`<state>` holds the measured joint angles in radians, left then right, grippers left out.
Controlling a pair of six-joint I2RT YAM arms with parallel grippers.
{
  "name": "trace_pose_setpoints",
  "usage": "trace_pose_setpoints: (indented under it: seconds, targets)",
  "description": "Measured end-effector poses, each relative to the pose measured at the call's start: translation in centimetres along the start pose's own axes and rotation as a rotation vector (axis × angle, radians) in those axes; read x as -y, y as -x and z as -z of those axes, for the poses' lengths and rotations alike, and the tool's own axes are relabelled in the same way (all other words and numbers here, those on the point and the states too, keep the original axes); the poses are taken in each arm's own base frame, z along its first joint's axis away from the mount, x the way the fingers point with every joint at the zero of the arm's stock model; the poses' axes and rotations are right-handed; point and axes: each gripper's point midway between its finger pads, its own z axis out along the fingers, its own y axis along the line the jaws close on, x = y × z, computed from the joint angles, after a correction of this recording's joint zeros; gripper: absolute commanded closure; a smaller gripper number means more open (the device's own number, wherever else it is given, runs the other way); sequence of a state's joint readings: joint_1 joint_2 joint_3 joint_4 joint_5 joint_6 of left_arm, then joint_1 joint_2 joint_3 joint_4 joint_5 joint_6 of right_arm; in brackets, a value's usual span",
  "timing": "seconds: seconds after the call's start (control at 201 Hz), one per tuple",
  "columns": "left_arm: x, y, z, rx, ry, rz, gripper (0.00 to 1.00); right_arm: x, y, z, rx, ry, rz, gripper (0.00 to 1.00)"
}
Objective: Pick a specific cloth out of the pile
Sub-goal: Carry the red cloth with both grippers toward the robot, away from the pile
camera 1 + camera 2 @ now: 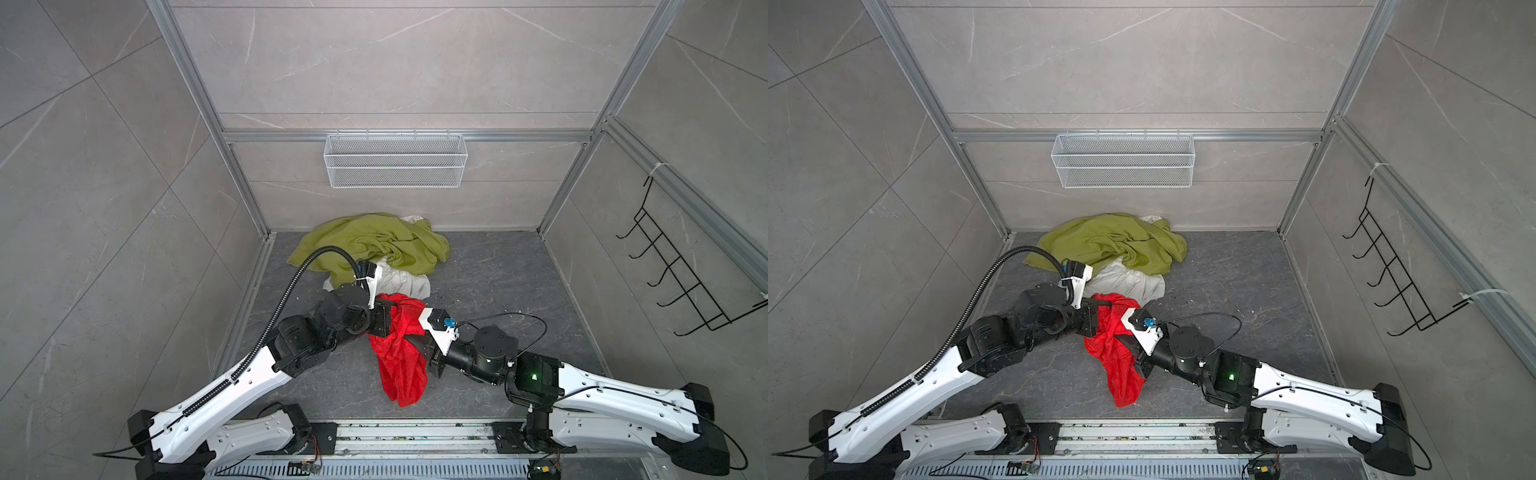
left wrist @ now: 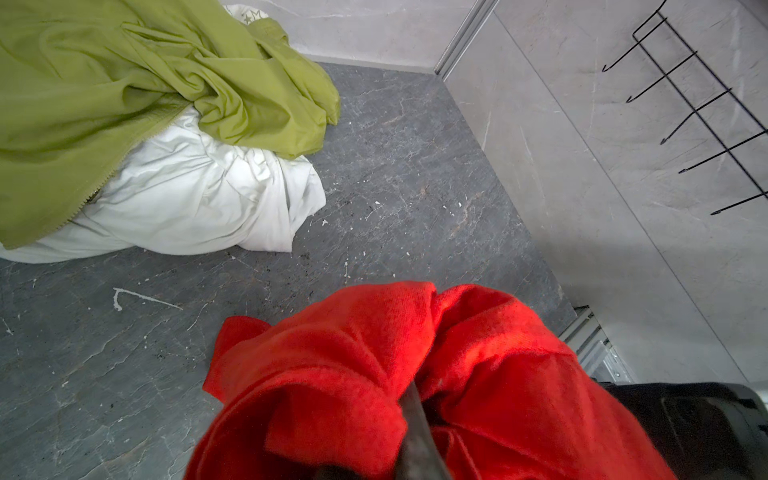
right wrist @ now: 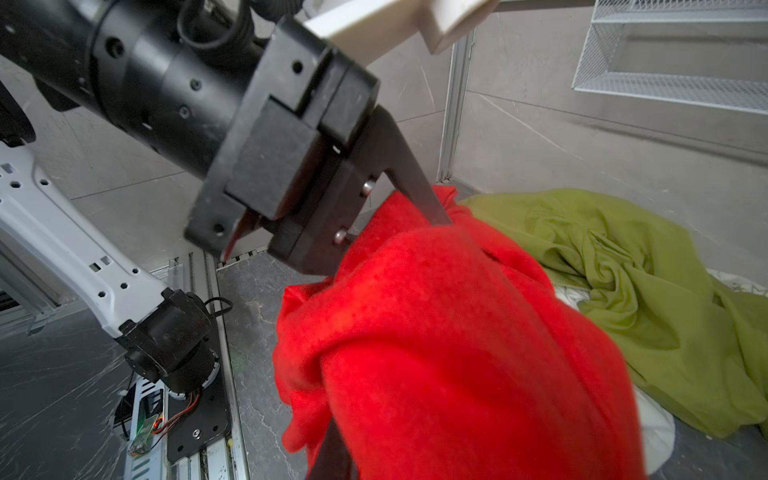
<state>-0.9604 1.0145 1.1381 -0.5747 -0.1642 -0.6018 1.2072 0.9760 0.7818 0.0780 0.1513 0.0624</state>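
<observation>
Red cloth [image 1: 401,365]: left gripper [image 3: 432,208] and right gripper [image 3: 330,453] are both clamping it, clear of pile [image 1: 365,245]. Risk: opposing pulls may be working it loose.

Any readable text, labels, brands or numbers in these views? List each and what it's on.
No text reads clearly anywhere.
white cloth: faint star-and-letter print at its far end, too blurred to read.
circuit board by the front rail: markings too small.
red cloth, olive-green cloth, wire basket: no print seen.
</observation>
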Motion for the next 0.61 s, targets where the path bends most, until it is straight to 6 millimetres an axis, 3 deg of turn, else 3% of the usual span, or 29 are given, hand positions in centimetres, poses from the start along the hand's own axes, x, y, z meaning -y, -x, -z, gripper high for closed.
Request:
trace_pose_setpoints:
  seconds: [0.229,0.607]
  targets:
    - [-0.9,-2.0,-1.1,-0.051,0.02,0.013,1.0,0.4,-2.8,-0.3,-0.046,-0.02,-0.035,1.0]
    - [-1.8,-3.7,-2.7,-0.075,0.034,0.044,1.0,1.0,-4.5,-0.4,-0.078,-0.051,-0.044,1.0]
